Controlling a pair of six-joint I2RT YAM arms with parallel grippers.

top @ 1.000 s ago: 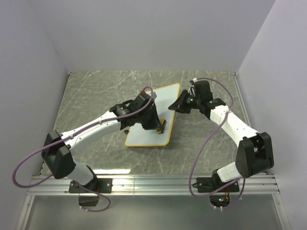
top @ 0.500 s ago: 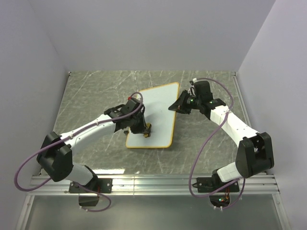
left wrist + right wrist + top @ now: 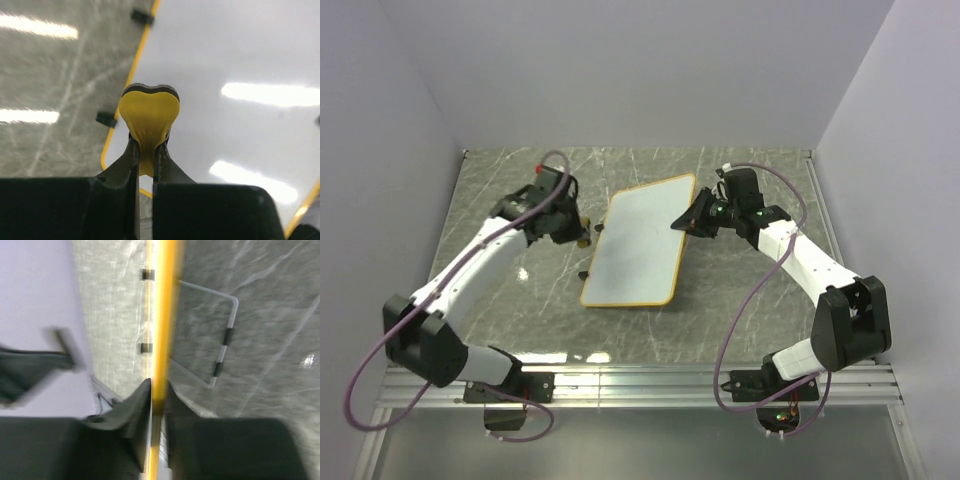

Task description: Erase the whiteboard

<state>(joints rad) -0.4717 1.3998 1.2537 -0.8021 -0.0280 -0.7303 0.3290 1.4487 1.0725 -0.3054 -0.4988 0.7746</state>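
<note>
Grey table (image 3: 620,330): one whiteboard (image 3: 635,245) pinched by right tool (image 3: 157,392), one eraser (image 3: 149,112) clamped in left tool (image 3: 147,150).

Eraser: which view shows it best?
Left wrist: the eraser sits centre frame, pinched by the left gripper. The top view shows only a speck at that gripper; the right wrist shows just the whiteboard edge.

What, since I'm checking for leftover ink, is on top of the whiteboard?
No ink shows: the whiteboard looks plain white, nothing lying on it. The right tool clamps its right edge, hiding some frame. The left tool holds a yellow eraser near its left edge.
</note>
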